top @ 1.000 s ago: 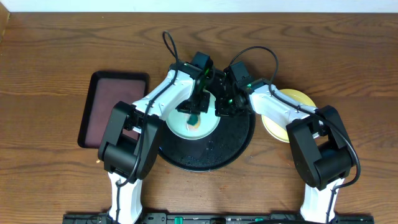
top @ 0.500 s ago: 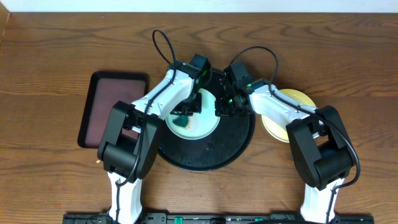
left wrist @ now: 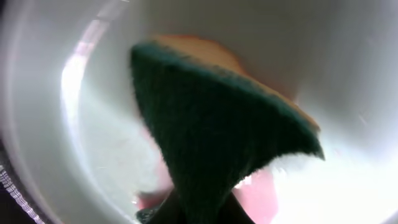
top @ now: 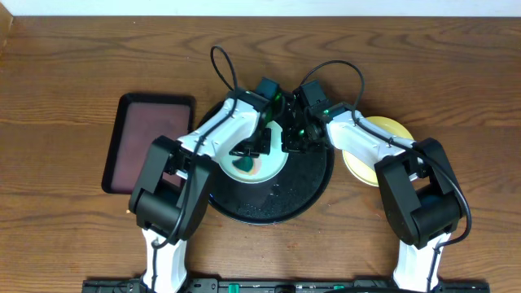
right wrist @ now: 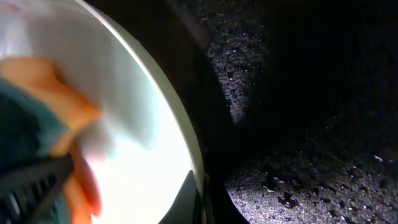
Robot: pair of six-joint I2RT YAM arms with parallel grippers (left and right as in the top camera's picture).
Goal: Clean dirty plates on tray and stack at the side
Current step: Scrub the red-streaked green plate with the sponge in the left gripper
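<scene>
My left jaws are closed tight on a green sponge with a yellow-orange back (left wrist: 217, 124). The sponge gets thin at the bottom of my left wrist view, where my jaws pinch it. Its green side faces my camera and its other end is down on a pale mint-green round plastic plate (top: 275, 163). There is a reddish-orange smear (left wrist: 261, 193) on the plate just beside the sponge.

My right jaws are at the right edge of the same plate. They are closed, but look very dark in my right wrist view, so I cannot tell if they touch the plate. In that view I see the plate's rim (right wrist: 186, 143) close by, and the sponge (right wrist: 25, 130) on the far side of it.

The plate sits in the back left part of a big round shiny black tray (top: 301, 191). The tray's floor is speckled with little wet-looking dots.

To the right of the tray, on the brown wooden counter (top: 73, 73), lies a pale yellow round plastic plate (top: 391, 130). My right arm hides part of it. To the left of the black tray lies a dark maroon tray with four corners (top: 151, 142).
</scene>
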